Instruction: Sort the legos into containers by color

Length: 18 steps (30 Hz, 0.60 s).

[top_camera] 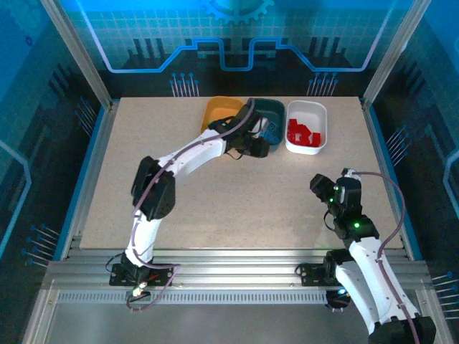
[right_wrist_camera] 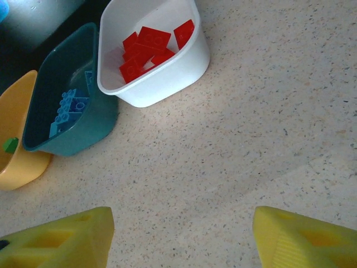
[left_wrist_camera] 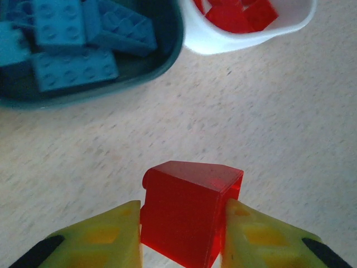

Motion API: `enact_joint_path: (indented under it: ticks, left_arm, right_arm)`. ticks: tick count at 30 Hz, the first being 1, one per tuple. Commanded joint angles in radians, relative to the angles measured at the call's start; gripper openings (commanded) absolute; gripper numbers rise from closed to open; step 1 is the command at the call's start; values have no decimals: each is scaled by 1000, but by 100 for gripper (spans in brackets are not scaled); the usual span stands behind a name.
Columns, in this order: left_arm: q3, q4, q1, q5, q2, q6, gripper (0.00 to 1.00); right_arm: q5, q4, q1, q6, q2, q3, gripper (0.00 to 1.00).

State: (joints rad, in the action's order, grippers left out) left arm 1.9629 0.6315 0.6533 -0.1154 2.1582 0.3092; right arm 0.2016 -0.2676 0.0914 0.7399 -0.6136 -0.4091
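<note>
Red legos [top_camera: 303,134] in white bin [top_camera: 310,112], teal bin [top_camera: 277,109] beside

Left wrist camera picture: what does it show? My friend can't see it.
The left gripper, with yellow fingers, pinches a red brick over the speckled table. Farther back sit a dark teal bin holding blue bricks and, beside it, a white bin holding red bricks.

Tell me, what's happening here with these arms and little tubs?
A two-armed robot is sorting toy bricks by color. Its left gripper is clamped on a red brick, close to the teal bin of blue bricks and the white bin of red bricks, where it presumably belongs. The orange-yellow bin holds a green brick. The right gripper hangs open over the table, holding nothing.
</note>
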Motion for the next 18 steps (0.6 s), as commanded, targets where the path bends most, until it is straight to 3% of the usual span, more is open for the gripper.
enact_joint_path:
  ticks: [1,4,12,18]
  left_arm:
    - [139,68,2,-69,108,50,34]
    - [164,-15,2,-118,127,80,36]
    - [557,-74,6,-208,405,171,37]
    - [593,-282,6,-205,510,261,41]
  right_arm:
    - [15,27,7,-13,-2,11,68]
    - [9,33,7,-11,-15,10,68]
    - [22,22,2,-13,-8,12,68]
    - [22,25,-7,-11,-10,16,68]
